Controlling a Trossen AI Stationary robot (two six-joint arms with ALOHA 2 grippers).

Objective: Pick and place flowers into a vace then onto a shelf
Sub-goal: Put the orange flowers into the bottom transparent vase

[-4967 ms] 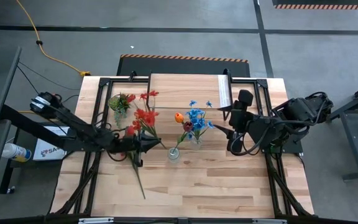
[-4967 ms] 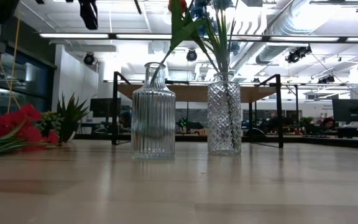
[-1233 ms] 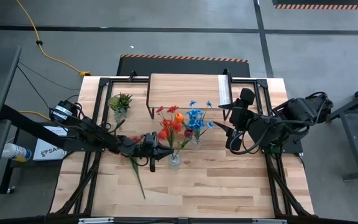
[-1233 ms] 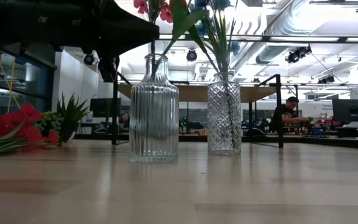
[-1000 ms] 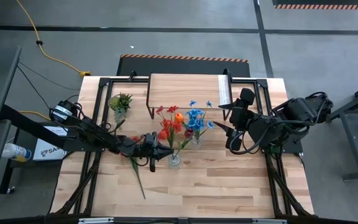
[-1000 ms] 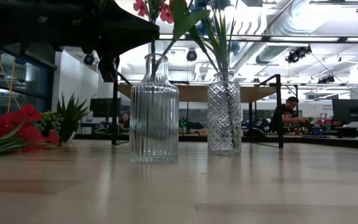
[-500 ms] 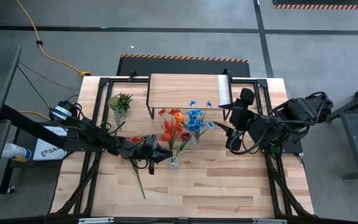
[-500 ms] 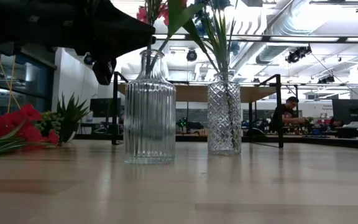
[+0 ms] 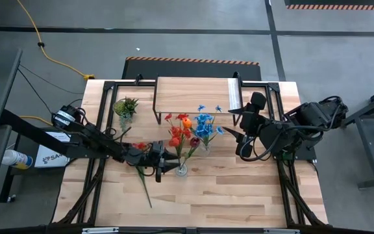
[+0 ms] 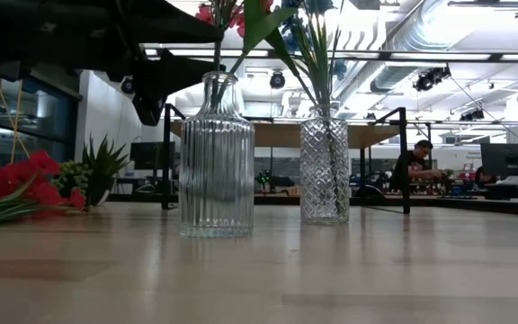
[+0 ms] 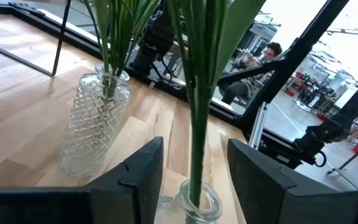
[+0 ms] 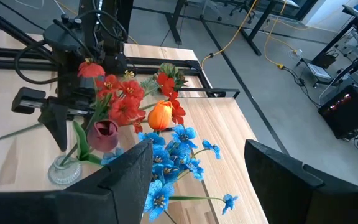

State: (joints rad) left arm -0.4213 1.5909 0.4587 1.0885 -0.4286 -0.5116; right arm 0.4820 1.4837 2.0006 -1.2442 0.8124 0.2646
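The ribbed glass vase (image 9: pixel 182 170) (image 10: pixel 216 157) holds a red-bloomed bunch (image 9: pixel 174 134) and the dark maroon tulip (image 12: pixel 103 135). Their stems (image 11: pixel 194 118) stand in its mouth (image 11: pixel 197 202). The diamond-cut vase (image 9: pixel 204 147) (image 10: pixel 324 166) holds the blue bunch (image 9: pixel 204 123) and the orange tulip. My left gripper (image 9: pixel 172 164) (image 11: pixel 194 149) is open, its fingers on either side of the stems just above the ribbed vase's mouth, apart from them. My right gripper (image 9: pixel 229 123) (image 12: pixel 197 149) is open and empty, to the right of the blue bunch. The shelf (image 9: pixel 193 91) stands at the far middle.
Another red-bloomed bunch (image 9: pixel 139 170) (image 10: pixel 12 191) lies flat on the table under my left arm. A green leafy tuft (image 9: pixel 125 105) stands at the far left. The two vases stand close together. A person sits in the room beyond the table (image 10: pixel 412 166).
My left gripper has come down a little by the ribbed vase with the red bunch's stems in its mouth, then opened and let the stems go. The ribbed vase has slid slightly toward the table's near edge. The red blooms stand upright over it now.
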